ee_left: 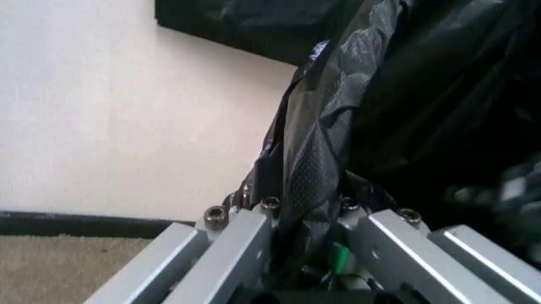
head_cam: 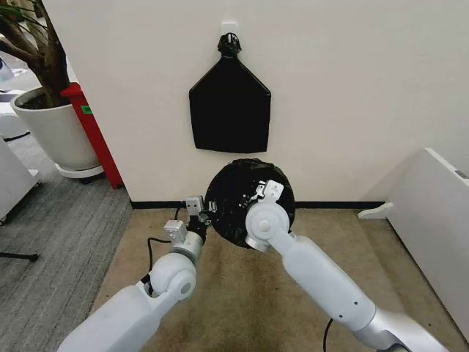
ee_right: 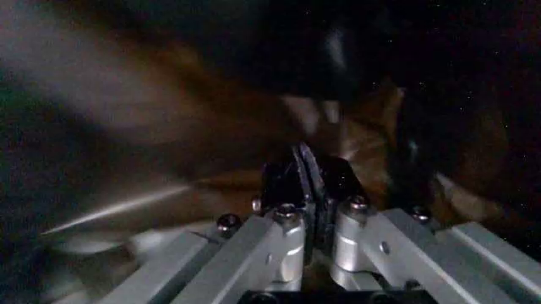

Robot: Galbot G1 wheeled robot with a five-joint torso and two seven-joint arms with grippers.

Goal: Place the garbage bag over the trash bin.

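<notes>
The garbage bag (head_cam: 238, 198) is a glossy black sheet spread into a round shape, held up in front of the wall base. My left gripper (head_cam: 204, 214) is at its left edge. In the left wrist view that gripper (ee_left: 308, 212) is shut on a crinkled fold of the garbage bag (ee_left: 338, 126). My right gripper (head_cam: 265, 192) reaches onto the bag's right half. In the right wrist view it (ee_right: 306, 180) is shut on nothing, with dark plastic all around. The trash bin is hidden.
A flat black bundle (head_cam: 229, 110) hangs from a wall hook above the bag. A large white plant pot (head_cam: 55, 132) and a red container (head_cam: 91, 128) stand at the left. A white panel (head_cam: 440, 220) lies at the right. Tan carpet (head_cam: 242, 293) runs under my arms.
</notes>
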